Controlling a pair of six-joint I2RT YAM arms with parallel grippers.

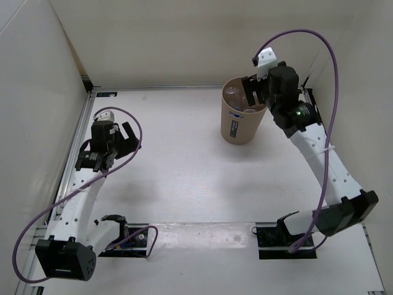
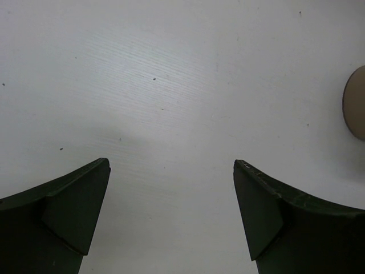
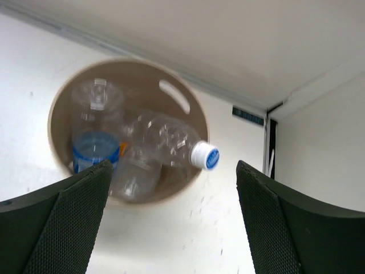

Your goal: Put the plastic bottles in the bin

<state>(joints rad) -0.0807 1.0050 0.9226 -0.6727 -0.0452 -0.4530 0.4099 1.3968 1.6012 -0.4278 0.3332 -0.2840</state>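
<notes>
The tan bin (image 1: 241, 126) stands at the back right of the table. My right gripper (image 1: 258, 92) hovers over its rim, open and empty. In the right wrist view my right gripper (image 3: 173, 164) looks down into the bin (image 3: 142, 74). Inside are a clear bottle with a blue label (image 3: 96, 149), a short clear bottle (image 3: 134, 174) and a sliver of the orange bottle (image 3: 122, 149). A slim clear bottle with a white cap (image 3: 171, 140) lies tilted on top, blurred, its cap past the rim. My left gripper (image 1: 130, 136) is open and empty over the bare table.
White walls enclose the table on the left, back and right. A dark label (image 1: 234, 128) is on the bin's side. The bin's edge (image 2: 356, 103) shows at the right of the left wrist view, where my left gripper (image 2: 171, 161) faces the white table.
</notes>
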